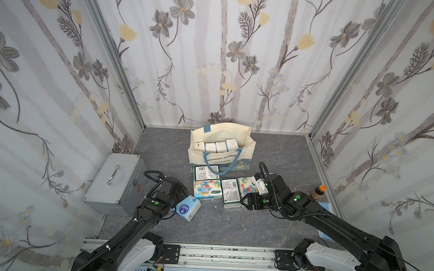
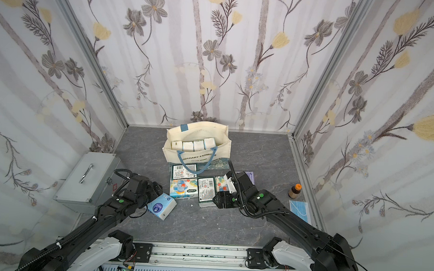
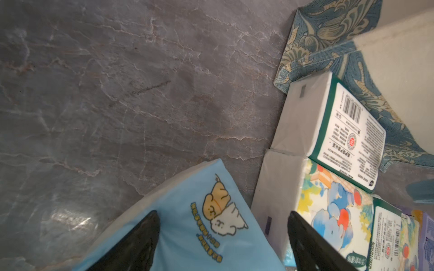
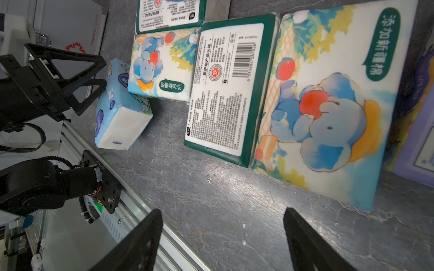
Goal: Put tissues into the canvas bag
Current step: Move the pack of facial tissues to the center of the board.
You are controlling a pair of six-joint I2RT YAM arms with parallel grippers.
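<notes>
**Left tool lining up on the blue pack; bag part filled**

Nearest the rail, the left tool (image 3: 222,213) is reaching over the blue pack (image 1: 188,208), which is lying tilted on the table (image 1: 219,225), just beside an elephant pack (image 1: 206,189). The jaws are standing wide open astride the pack. In the left wrist view one finger is overlapping the blue wrapper and the other is standing clear of its edge, so nothing is being squeezed. Whether either pad is touching, I cannot tell.

Level with it, the right tool (image 1: 243,201) is hovering empty, jaws wide apart, just beside the near end of a green pack (image 1: 230,194).

Beyond them, four packs are lying flat in a tight cluster. These are that green pack, the elephant pack, a second elephant pack (image 1: 245,186) partly under the right arm, and a second green pack (image 1: 206,172) at the foot of the bag (image 1: 217,159).

Farthest back, the bag is standing upright and open, with four packs (image 1: 215,146) sitting on end in a row inside.

The step in hand looks like the grasp of the blue pack. Six packs are waiting outside, so the task seems under halfway.

The next move is calling for the left tool to:
- centre on the skewed pack
- close across its narrow sides
- lift it over the front rim, clear of the hanging handle
- lower it behind the row
</notes>
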